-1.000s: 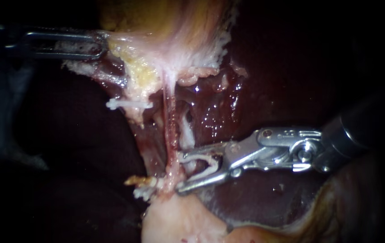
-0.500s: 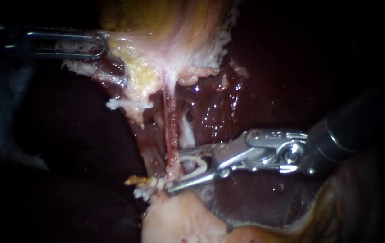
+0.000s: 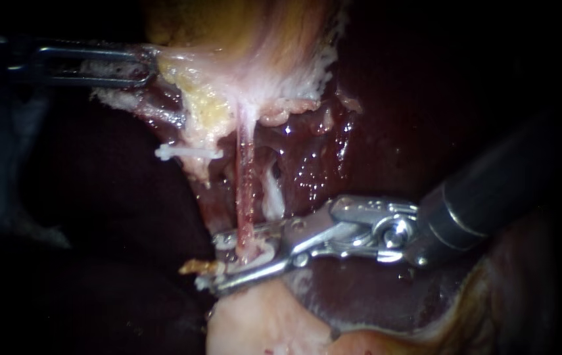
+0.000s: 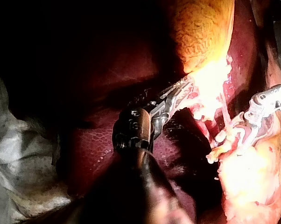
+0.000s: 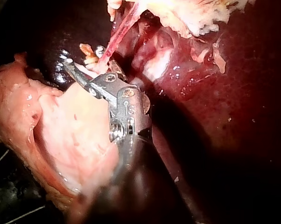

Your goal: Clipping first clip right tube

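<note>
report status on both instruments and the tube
left instrument shut on gallbladder. right instrument jaws open astride the tube. not clipped yet. nothing in the way

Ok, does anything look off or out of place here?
Nothing stands out: the right instrument has open jaws astride the pink tube, the left instrument grips tissue, and a white clip sits level beside the tube.

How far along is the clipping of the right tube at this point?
Done: the left instrument grips the gallbladder, and a white clip sits on tissue left of the right tube. In hand: the right instrument has its open jaws astride that tube's lower end. Left: closing them; no clip shows on the right tube yet.
</note>
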{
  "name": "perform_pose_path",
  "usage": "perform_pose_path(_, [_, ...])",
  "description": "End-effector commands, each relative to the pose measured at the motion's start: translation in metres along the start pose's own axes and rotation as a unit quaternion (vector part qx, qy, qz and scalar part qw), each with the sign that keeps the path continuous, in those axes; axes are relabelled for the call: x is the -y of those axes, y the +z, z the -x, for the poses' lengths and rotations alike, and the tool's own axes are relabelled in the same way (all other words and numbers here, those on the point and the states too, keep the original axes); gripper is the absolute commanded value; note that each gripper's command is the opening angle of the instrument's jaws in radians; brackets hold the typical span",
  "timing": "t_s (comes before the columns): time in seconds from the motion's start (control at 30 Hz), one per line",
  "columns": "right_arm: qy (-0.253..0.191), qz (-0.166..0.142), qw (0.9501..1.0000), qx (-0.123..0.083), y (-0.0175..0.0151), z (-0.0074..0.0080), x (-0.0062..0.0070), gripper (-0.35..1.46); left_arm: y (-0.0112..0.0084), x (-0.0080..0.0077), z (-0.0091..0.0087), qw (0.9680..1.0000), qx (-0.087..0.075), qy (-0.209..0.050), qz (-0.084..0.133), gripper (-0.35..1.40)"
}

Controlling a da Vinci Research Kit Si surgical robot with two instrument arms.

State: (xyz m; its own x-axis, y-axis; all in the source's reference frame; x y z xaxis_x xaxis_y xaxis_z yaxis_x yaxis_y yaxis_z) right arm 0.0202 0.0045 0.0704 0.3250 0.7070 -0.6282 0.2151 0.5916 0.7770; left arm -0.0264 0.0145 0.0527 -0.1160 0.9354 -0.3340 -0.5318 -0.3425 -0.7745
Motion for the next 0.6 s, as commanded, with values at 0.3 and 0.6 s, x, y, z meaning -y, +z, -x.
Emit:
perform_pose_path(0.3, [-0.001,-0.002,1.0000,-0.006,0.0009,0.0000,0.0001,0.49,0.0001,0.0000,0.0000,1.0000,0.000,0.000,0.000,-0.35])
perform_pose_path(0.6, [-0.002,-0.008,0.9999,-0.010,0.0012,-0.0002,0.0012,0.49,0.0001,0.0000,0.0000,1.0000,0.000,0.000,0.000,-0.35])
